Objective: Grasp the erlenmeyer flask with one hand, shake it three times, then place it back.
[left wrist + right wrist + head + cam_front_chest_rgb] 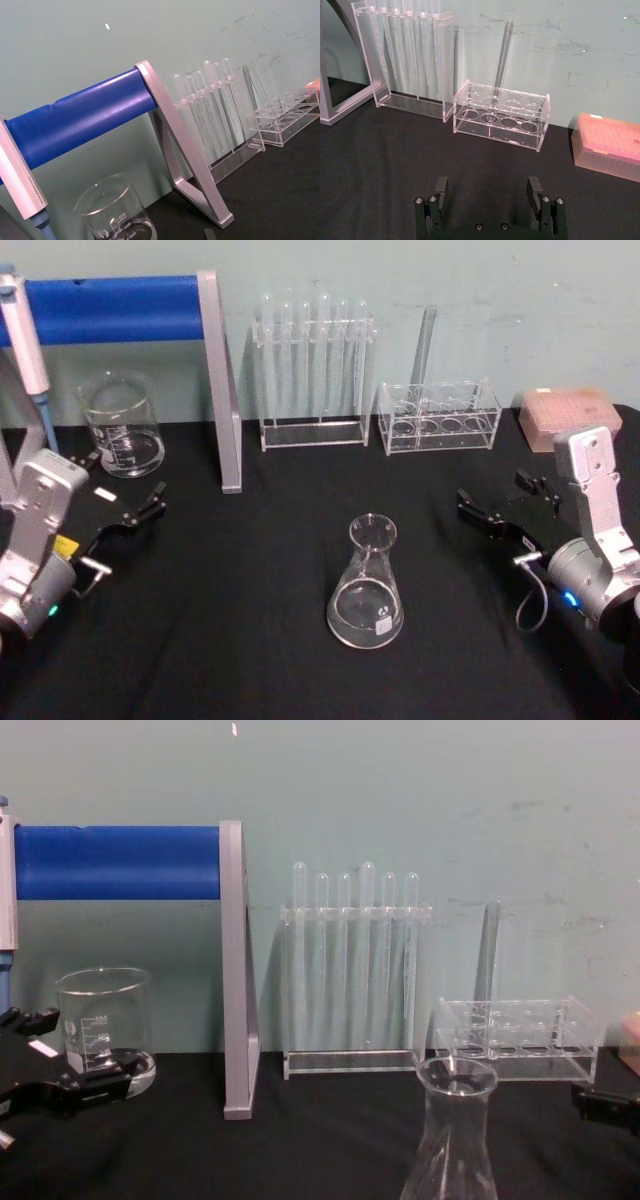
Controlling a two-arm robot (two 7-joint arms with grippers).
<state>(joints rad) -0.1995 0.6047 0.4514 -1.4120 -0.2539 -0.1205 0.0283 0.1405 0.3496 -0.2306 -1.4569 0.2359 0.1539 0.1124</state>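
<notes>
Nearest us, upright and untouched, the clear glass conical erlenmeyer flask (366, 583) stands between our black left gripper (133, 516) and black right gripper (489, 516), both open-jawed for an unobstructed grasp.

1. Illumination is even and moderately bright in all four views; the direction of the source cannot be determined.
2. The black table cloth (250, 640) reflects almost nothing, so cast shadows on it are not discernible.
3. The erlenmeyer flask (366, 585) carries small white highlights on its base and rim in the head view.
4. The beaker (122, 425) shows soft glare along its wall and bottom.
5. The blue roller (80, 117) in the left wrist view has a pale sheen along its upper side.
6. The head view is slightly soft overall; the test tubes (315, 330) merge into the pale wall.
7. In the chest view, the flask at the lower edge is mildly blurred.
</notes>
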